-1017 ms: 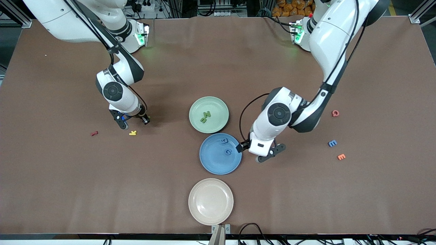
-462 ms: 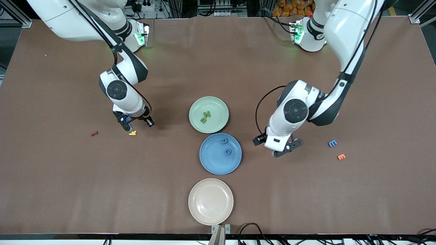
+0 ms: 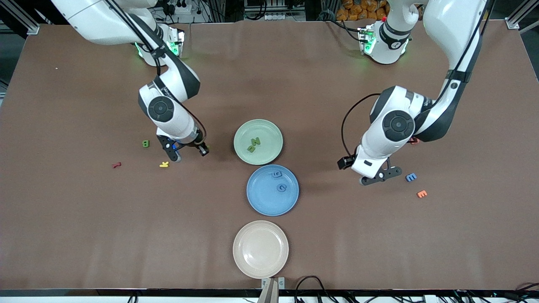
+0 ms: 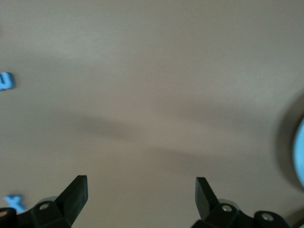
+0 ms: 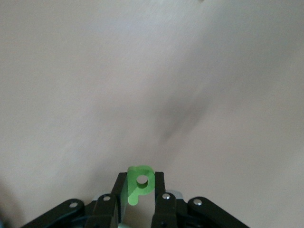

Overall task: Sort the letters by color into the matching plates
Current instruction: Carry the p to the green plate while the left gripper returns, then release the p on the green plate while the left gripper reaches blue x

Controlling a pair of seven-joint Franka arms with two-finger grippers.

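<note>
My right gripper [image 3: 186,151] is over the bare table between the yellow letter and the pale green plate [image 3: 269,130]. In the right wrist view, my right gripper [image 5: 140,176] is shut on a green letter P [image 5: 134,195]. The pale green plate holds two green letters [image 3: 254,144]. The blue plate [image 3: 263,200] holds two blue letters [image 3: 279,181]. Another green letter [image 3: 145,144] lies on the table toward the right arm's end. My left gripper [image 3: 367,173] [image 4: 141,184] is open and empty, beside a blue letter [image 3: 411,177] [image 4: 5,80].
A beige plate [image 3: 260,249] sits nearest the front camera. A yellow letter [image 3: 164,164] and a red one [image 3: 116,165] lie toward the right arm's end. An orange letter [image 3: 421,194] and a partly hidden red one [image 3: 414,140] lie toward the left arm's end.
My right gripper moved toward the pale green plate, uncovering a green letter on the table. My left gripper moved away from the blue plate toward the blue letter.
</note>
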